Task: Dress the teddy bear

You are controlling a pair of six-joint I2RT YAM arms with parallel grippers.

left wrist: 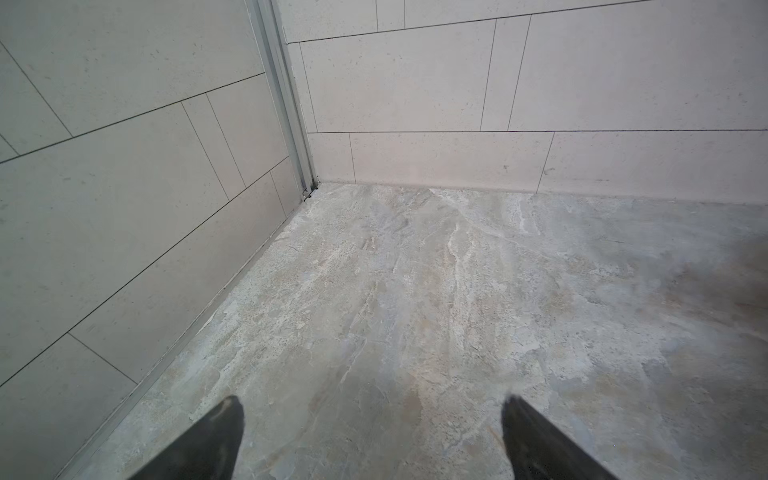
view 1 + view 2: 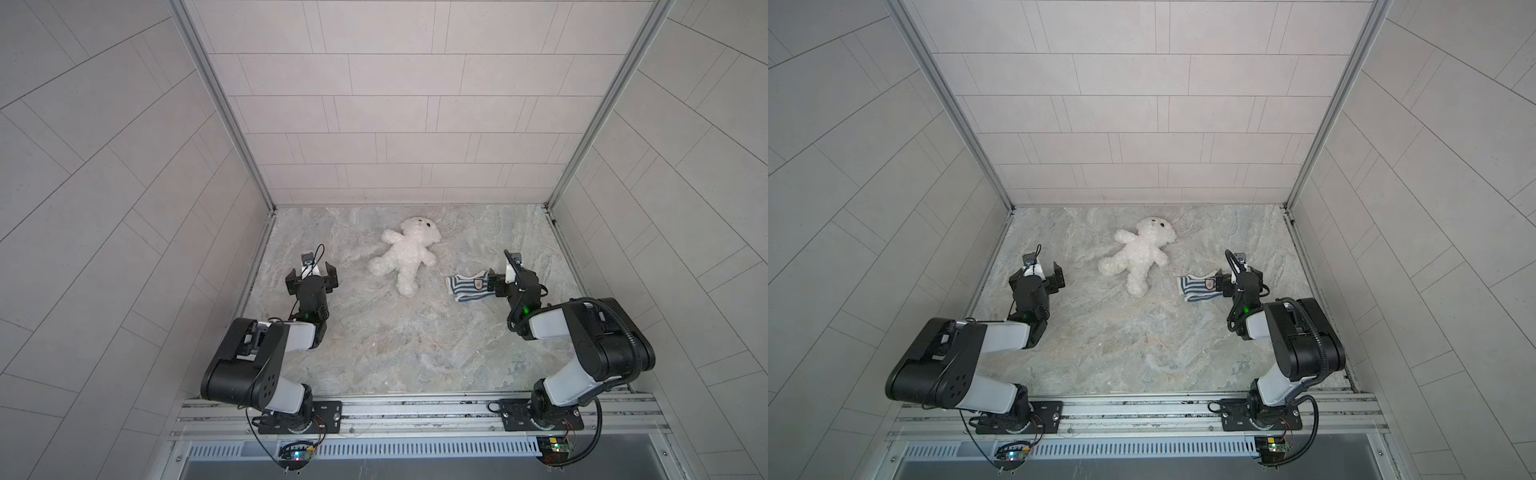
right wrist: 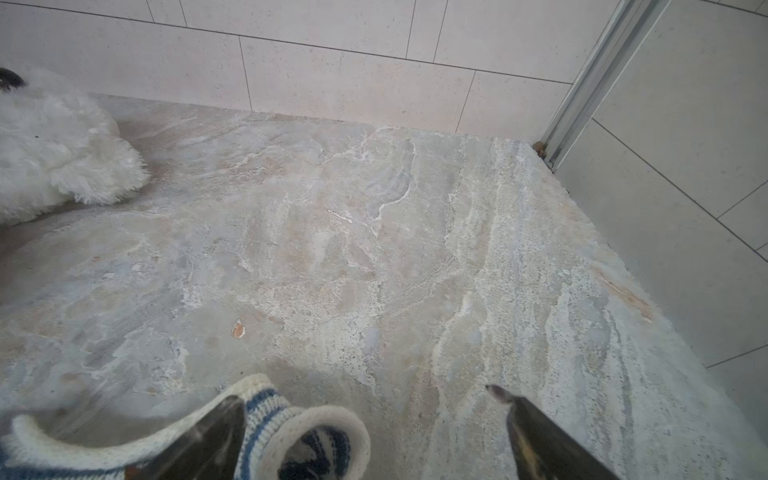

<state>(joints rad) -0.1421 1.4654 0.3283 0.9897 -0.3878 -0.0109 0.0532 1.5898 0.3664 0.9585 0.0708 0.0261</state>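
Now; left claw (image 1: 372, 399) wide, empty; right claw (image 3: 365, 394) wide over striped shirt (image 3: 266, 409); wrist view crops teddy bear (image 3: 54, 153).

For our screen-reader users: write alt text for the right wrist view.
The right hand, open, hangs over one end of a blue-and-white striped knit shirt on a marbled table. Part of a fluffy white teddy bear lies beyond it.

left gripper (image 1: 372, 401) spread wide above marble table (image 1: 436, 291).
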